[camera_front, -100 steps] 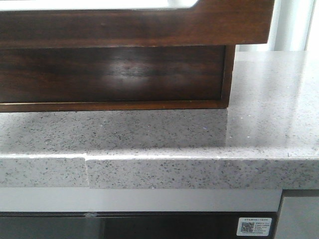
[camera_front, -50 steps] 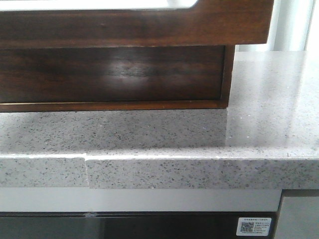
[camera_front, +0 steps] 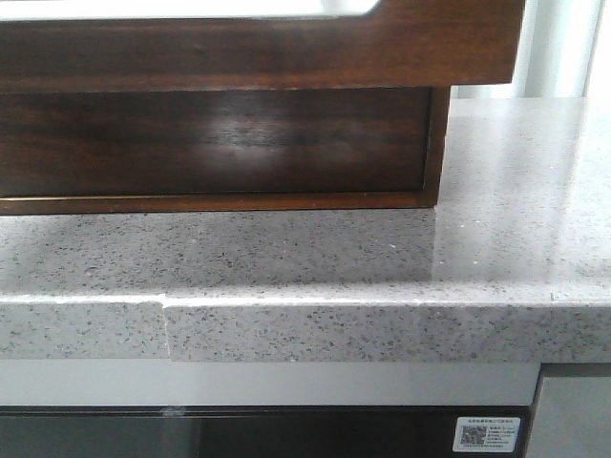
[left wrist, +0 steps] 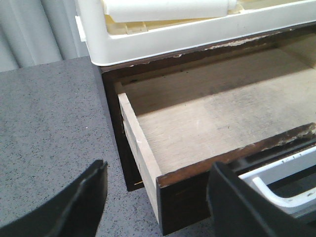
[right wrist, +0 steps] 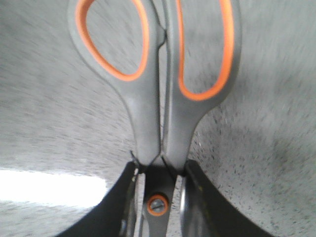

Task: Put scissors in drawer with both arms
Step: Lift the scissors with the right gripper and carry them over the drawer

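Drawer: we see the drawer (left wrist: 197,123) pulled open, its pale bare wooden floor exposed and holding nothing; a white tray (left wrist: 197,34) sits on the cabinet above it.
Left gripper: our left gripper (left wrist: 158,197) hangs just in front of the drawer's near corner, fingers spread wide around nothing.
Scissors: the grey-and-orange scissors (right wrist: 158,89) are clamped near the pivot screw by our right gripper (right wrist: 158,192), handles pointing away, above the speckled grey countertop (right wrist: 266,148) (motion blur suggests the arm is travelling).
Change: across the last second the front view matches exactly, showing only the dark-brown drawer front (camera_front: 258,48) and the counter's edge.
Meaning: we judge opening done, with the scissors not yet inside.
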### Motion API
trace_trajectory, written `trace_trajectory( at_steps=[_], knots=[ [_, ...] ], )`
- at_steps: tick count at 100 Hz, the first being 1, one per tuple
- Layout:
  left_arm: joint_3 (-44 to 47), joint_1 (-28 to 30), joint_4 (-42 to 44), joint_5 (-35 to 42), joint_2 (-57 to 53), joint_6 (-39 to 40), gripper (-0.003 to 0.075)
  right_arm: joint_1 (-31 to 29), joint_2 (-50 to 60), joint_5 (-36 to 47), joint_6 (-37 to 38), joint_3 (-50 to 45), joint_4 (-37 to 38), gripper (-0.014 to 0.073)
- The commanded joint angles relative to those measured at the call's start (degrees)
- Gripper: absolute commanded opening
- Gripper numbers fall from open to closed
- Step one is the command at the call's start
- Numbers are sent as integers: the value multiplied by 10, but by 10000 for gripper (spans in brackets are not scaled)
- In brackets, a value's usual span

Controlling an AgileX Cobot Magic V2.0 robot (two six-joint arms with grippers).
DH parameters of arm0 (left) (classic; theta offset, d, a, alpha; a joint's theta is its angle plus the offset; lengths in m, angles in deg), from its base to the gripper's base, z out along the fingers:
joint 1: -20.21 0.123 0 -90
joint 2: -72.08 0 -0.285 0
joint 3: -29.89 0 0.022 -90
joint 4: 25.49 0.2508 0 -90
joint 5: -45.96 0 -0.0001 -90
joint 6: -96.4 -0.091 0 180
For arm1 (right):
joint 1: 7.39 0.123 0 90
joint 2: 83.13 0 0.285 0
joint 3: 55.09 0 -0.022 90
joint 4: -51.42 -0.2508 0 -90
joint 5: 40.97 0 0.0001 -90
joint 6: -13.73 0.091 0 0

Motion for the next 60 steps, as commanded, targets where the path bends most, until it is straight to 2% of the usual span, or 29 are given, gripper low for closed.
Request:
trace_trajectory(
  at_steps=[1, 24, 38, 48, 60],
  knots=[
    [-18, -2, -15, 43, 7, 7, 421, 18, 64, 36, -9, 17, -6, 39],
    [-18, -2, -15, 43, 7, 7, 421, 80, 146, 32, -19, 79, -6, 39],
    [-18, -2, -15, 43, 7, 7, 421, 140, 178, 32, -41, 122, -13, 39],
    [-18, -2, -15, 43, 7, 7, 421, 201, 192, 39, -79, 144, -30, 39],
    [-18, -2, -15, 43, 7, 7, 421, 287, 195, 56, -166, 152, -74, 39]
  ],
)
